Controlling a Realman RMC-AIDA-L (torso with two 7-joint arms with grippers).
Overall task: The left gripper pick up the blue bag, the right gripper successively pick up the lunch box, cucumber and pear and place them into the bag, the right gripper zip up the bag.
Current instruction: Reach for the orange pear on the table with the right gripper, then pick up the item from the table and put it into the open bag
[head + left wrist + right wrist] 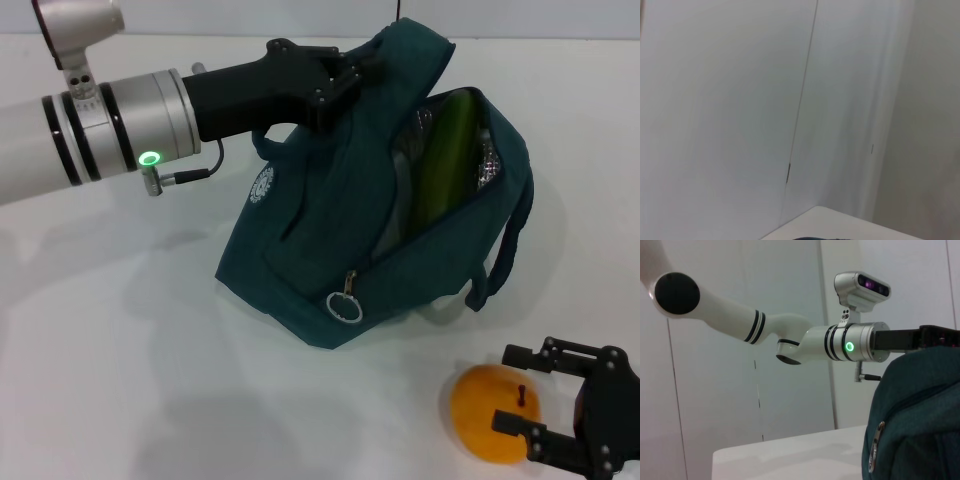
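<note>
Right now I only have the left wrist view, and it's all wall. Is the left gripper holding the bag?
Observer: Yes. The left gripper has its jaws shut on the top of the blue bag, lifting it.
Operator: Anything inside?
Observer: The cucumber is standing in the unzipped opening.
Operator: And the pear?
Observer: The pear sits on the table near the bag, and the right gripper has its open jaws on either side of it.

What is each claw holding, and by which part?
The left gripper grips the blue bag by its top edge beside the opening. The right gripper is open around the pear, not yet gripping it.
</note>
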